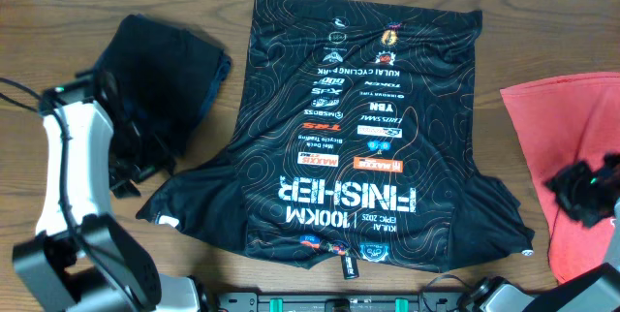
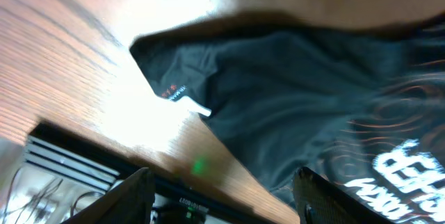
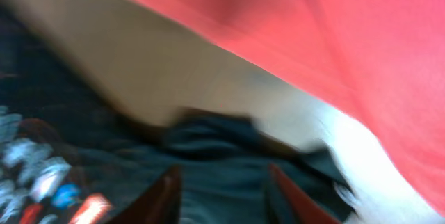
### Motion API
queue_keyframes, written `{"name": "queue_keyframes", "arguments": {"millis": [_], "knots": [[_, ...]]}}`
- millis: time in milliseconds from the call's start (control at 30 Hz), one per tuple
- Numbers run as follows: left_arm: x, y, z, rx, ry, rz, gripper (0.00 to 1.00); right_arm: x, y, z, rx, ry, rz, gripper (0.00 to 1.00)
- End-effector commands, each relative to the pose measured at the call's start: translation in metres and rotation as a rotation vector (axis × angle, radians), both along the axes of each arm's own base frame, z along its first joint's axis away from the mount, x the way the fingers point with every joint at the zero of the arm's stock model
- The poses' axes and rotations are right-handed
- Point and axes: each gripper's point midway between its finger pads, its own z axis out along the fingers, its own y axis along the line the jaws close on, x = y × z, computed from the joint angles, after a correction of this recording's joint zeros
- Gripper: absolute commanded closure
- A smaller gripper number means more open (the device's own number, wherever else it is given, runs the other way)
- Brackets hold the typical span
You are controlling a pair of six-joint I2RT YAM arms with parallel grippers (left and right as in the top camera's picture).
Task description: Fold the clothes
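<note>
The black jersey (image 1: 363,128) with orange contour lines and "FINISHER" lettering lies spread flat in the middle of the table, collar at the front edge. The coral-red T-shirt (image 1: 567,147) lies at the right. My left gripper (image 1: 131,171) is open beside the jersey's left sleeve (image 1: 179,201). In the left wrist view its fingers (image 2: 226,189) are apart above the table edge, with the sleeve and its small label (image 2: 184,95) ahead. My right gripper (image 1: 581,191) hovers over the red T-shirt's inner edge. In the blurred right wrist view its fingers (image 3: 222,182) are apart over the jersey's right sleeve (image 3: 215,147), with red cloth (image 3: 348,36) beyond.
A dark folded garment (image 1: 155,65) lies at the back left, next to my left arm (image 1: 68,157). The wooden table (image 1: 48,31) shows around the clothes. A black rail with equipment (image 1: 320,302) runs along the front edge.
</note>
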Motion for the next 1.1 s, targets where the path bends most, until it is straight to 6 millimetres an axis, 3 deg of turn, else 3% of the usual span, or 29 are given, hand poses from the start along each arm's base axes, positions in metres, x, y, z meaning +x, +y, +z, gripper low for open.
{"name": "queue_keyframes", "arguments": {"millis": [0, 100, 233, 333, 467, 667, 733, 833, 867, 967, 1067], "knots": [[0.017, -0.006, 0.035, -0.027, -0.131, -0.005, 0.35, 0.050, 0.035, 0.048, 0.074, -0.268, 0.226, 0.70], [0.033, -0.028, 0.054, -0.119, -0.256, -0.074, 0.35, 0.080, 0.064, 0.066, 0.039, -0.358, 0.372, 0.73], [0.053, -0.069, 0.073, -0.233, -0.413, -0.250, 0.36, 0.122, 0.090, 0.070, -0.133, -0.420, 0.527, 0.50], [0.058, -0.092, 0.078, -0.235, -0.443, -0.352, 0.36, 0.159, 0.098, 0.063, -0.268, -0.450, 0.569, 0.42], [0.054, -0.126, 0.078, -0.260, -0.436, -0.487, 0.35, 0.198, 0.105, 0.040, -0.292, -0.474, 0.594, 0.41], [0.043, -0.180, 0.076, -0.301, -0.423, -0.678, 0.35, 0.247, 0.094, -0.006, -0.268, -0.422, 0.608, 0.41], [0.040, -0.197, 0.074, -0.312, -0.429, -0.735, 0.35, 0.258, 0.093, -0.022, -0.248, -0.395, 0.611, 0.43], [0.036, -0.214, 0.065, -0.294, -0.408, -0.753, 0.35, 0.260, 0.095, -0.046, -0.205, -0.332, 0.621, 0.53], [0.034, -0.215, 0.060, -0.271, -0.385, -0.750, 0.38, 0.259, 0.095, -0.050, -0.196, -0.317, 0.622, 0.55], [0.027, -0.217, 0.040, -0.220, -0.316, -0.756, 0.60, 0.253, 0.093, -0.053, -0.181, -0.296, 0.626, 0.62], [0.026, -0.225, 0.017, -0.235, -0.279, -0.723, 0.81, 0.251, 0.091, -0.037, -0.149, -0.336, 0.621, 0.65]]}}
